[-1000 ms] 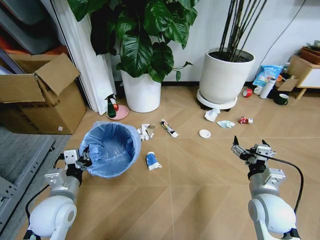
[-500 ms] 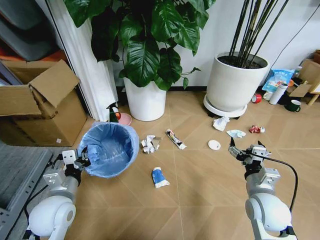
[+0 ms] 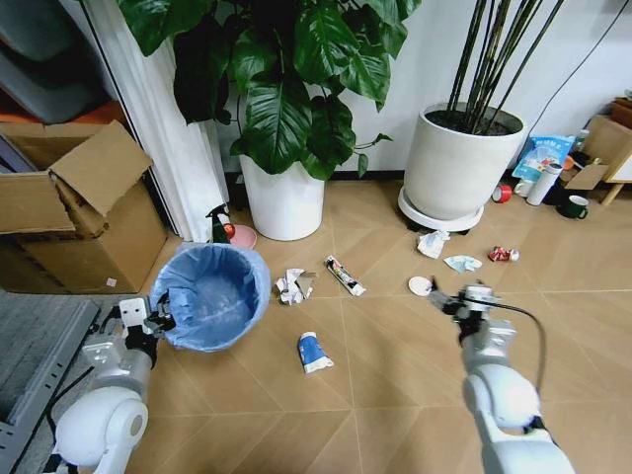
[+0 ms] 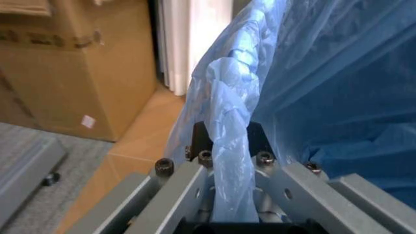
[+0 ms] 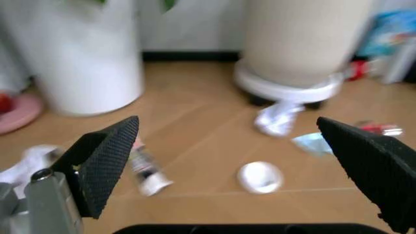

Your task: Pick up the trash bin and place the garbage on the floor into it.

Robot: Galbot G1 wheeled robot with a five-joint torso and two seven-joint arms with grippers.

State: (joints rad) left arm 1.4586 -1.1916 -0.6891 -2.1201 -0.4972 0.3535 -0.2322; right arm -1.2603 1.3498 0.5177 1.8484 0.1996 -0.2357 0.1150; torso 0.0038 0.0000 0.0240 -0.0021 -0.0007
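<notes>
I have the trash bin [image 3: 213, 294] at my left side, on or just above the floor [image 3: 395, 355] — I can't tell which — near the cardboard box [image 3: 74, 212], and its dark body is almost wholly hidden under the blue liner. My left gripper [image 3: 158, 321] is clamped on the bin's near rim; in the left wrist view the bunched bag [image 4: 227, 141] runs down between the fingers [image 4: 175, 190] and covers the rim itself. The garbage is scattered ahead: crumpled paper [image 3: 293, 284], a blue-white scrap [image 3: 314, 352], a wrapper [image 3: 345, 276], a white disc [image 3: 421, 285], tissues [image 3: 433, 243] and a red can [image 3: 504, 254]. My right gripper [image 3: 456, 300] hangs above the floor with its fingers spread wide, just beside the disc. Against half a second ago, that arm has swung inward toward the disc.
</notes>
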